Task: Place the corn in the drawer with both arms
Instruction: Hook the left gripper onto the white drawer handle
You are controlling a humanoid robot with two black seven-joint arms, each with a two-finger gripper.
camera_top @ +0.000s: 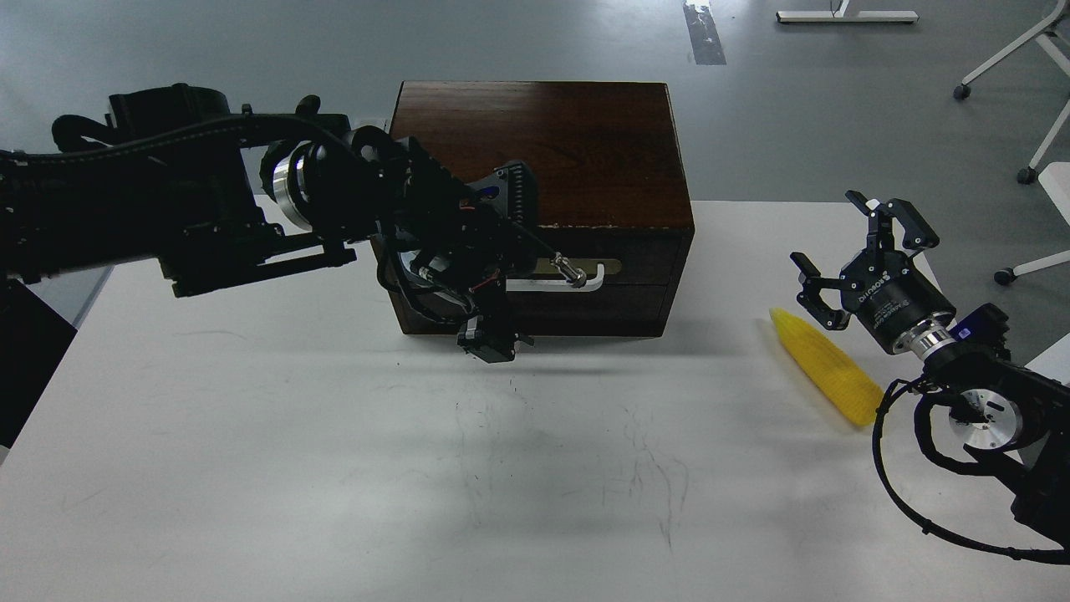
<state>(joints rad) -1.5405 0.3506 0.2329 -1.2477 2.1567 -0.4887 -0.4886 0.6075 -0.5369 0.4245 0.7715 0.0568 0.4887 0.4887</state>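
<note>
The corn [823,366] lies on the white table [334,468] at the right, narrow end pointing to the far left. My right gripper [846,249] is open and empty, hovering just behind the corn's narrow end. The drawer [623,269] is shut in the front of the dark wooden box [568,142]; its tan plate and white bar handle [552,285] show partly. My left arm crosses the box's left front. My left gripper [489,339] hangs low just in front of the box, below the handle's left end; it is dark and its fingers cannot be told apart.
A second drawer front sits below the first in the box. Grey floor lies beyond the table, with white chair legs on castors [1024,176] at the far right. The table's left edge is near my left arm.
</note>
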